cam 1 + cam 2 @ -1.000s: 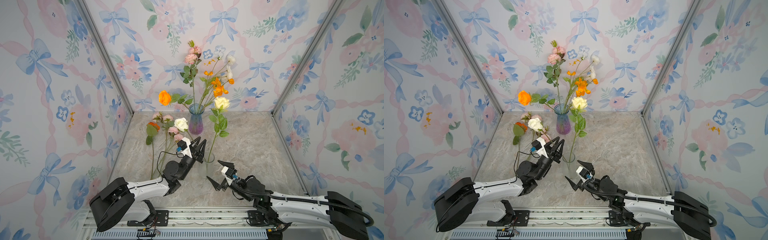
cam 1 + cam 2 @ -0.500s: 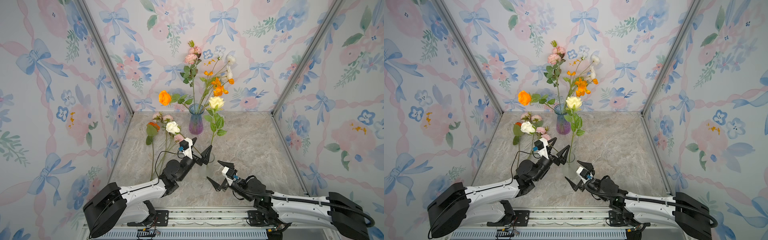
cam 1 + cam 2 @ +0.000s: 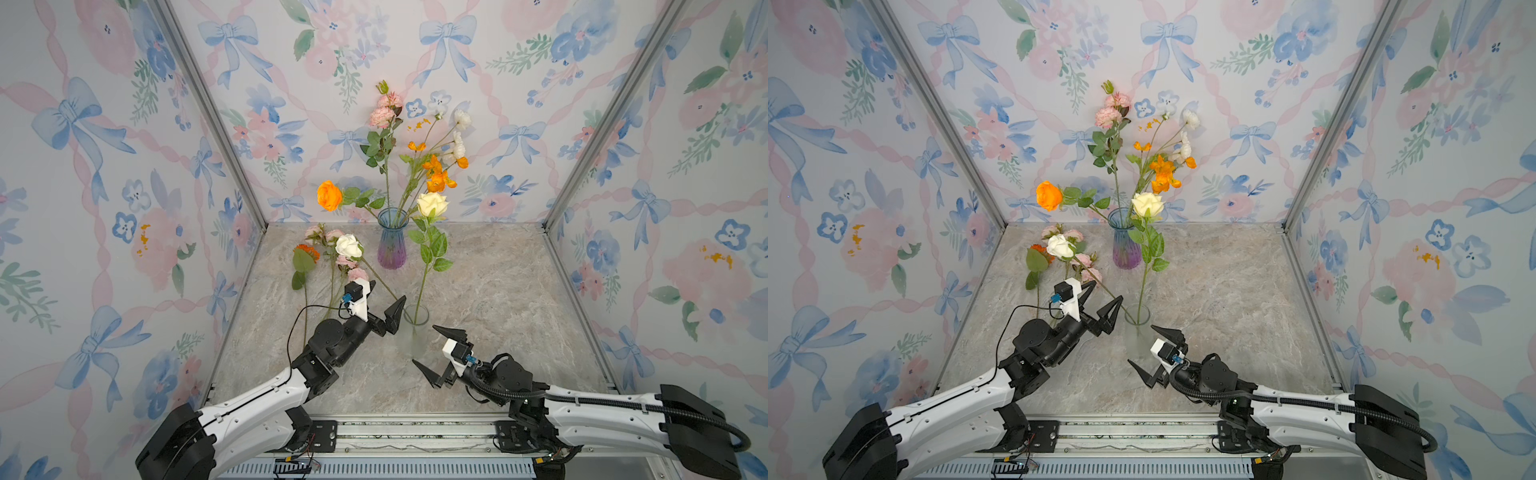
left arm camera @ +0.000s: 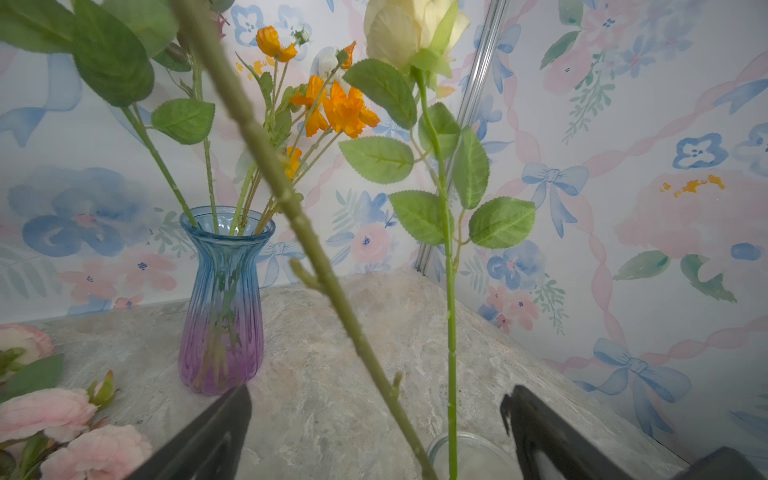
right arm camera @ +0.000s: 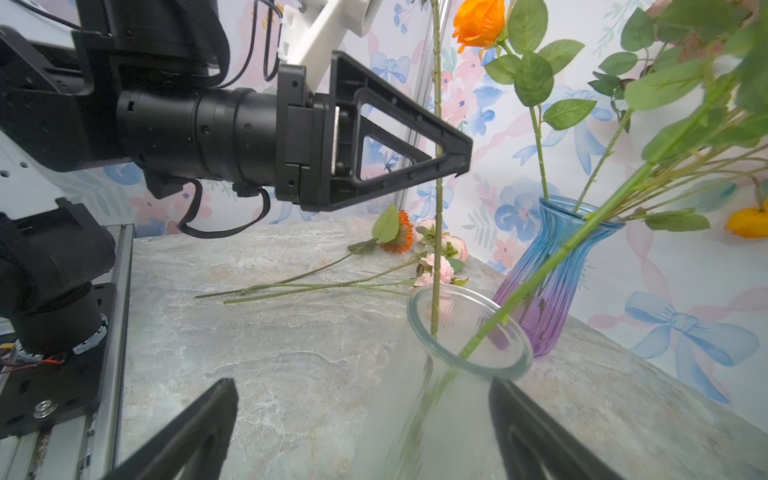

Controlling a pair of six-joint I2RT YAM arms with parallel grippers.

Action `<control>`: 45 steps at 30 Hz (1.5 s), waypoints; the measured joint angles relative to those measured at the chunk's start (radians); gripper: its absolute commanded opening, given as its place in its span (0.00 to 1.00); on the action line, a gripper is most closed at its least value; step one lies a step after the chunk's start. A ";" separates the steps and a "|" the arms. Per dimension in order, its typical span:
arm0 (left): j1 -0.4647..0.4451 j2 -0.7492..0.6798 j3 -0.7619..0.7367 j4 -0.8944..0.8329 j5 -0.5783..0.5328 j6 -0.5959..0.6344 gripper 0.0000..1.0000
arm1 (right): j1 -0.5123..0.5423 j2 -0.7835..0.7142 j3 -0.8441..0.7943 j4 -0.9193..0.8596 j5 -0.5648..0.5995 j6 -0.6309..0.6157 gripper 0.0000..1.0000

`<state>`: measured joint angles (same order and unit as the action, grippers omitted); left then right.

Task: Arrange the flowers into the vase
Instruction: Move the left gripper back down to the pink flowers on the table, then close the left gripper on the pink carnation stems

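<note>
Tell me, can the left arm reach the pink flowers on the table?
Probably yes. The pink flowers lie close by the left arm's open jaws. But the stem of the white rose slants between those jaws and might get bumped.

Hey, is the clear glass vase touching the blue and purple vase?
Apart. In both top views a stretch of bare marble tabletop separates the clear glass vase from the blue and purple vase behind it.
</note>
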<state>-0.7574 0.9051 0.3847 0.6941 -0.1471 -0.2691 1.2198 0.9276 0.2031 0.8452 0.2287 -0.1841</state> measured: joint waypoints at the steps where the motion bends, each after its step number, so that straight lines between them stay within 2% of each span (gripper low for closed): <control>1: 0.013 -0.023 -0.001 -0.034 -0.005 -0.001 0.98 | 0.008 0.000 0.000 0.000 0.003 -0.004 0.97; 6: 0.095 -0.114 -0.023 -0.192 -0.076 -0.050 0.98 | 0.056 0.016 0.000 0.007 0.018 -0.024 0.97; 10: 0.166 -0.099 -0.024 -0.311 -0.129 -0.116 0.96 | 0.097 0.049 0.004 0.013 0.027 -0.042 0.97; 13: 0.226 -0.042 -0.018 -0.396 -0.164 -0.175 0.84 | 0.135 0.077 0.013 0.028 0.037 -0.061 0.97; 16: 0.336 0.057 0.008 -0.465 -0.159 -0.236 0.78 | 0.167 0.106 0.020 0.043 0.045 -0.076 0.97; 20: 0.496 0.248 0.093 -0.512 -0.121 -0.270 0.58 | 0.198 0.177 0.041 0.073 0.058 -0.090 0.97; 23: 0.557 0.405 0.190 -0.528 -0.097 -0.265 0.48 | 0.212 0.261 0.069 0.100 0.076 -0.093 0.97; 27: 0.577 0.563 0.318 -0.536 -0.057 -0.245 0.42 | 0.228 0.364 0.107 0.140 0.108 -0.101 0.97; 32: 0.587 0.683 0.418 -0.535 -0.038 -0.225 0.42 | 0.230 0.408 0.113 0.171 0.132 -0.108 0.97; 38: 0.592 0.807 0.478 -0.536 -0.030 -0.206 0.41 | 0.215 0.408 0.117 0.169 0.118 -0.095 0.97; 45: 0.605 0.873 0.511 -0.539 -0.026 -0.202 0.39 | 0.195 0.406 0.124 0.165 0.101 -0.080 0.97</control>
<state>-0.1528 1.7782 0.8955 0.1547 -0.1726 -0.4713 1.4151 1.3334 0.3275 1.0100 0.3294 -0.2638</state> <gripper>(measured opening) 0.402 0.969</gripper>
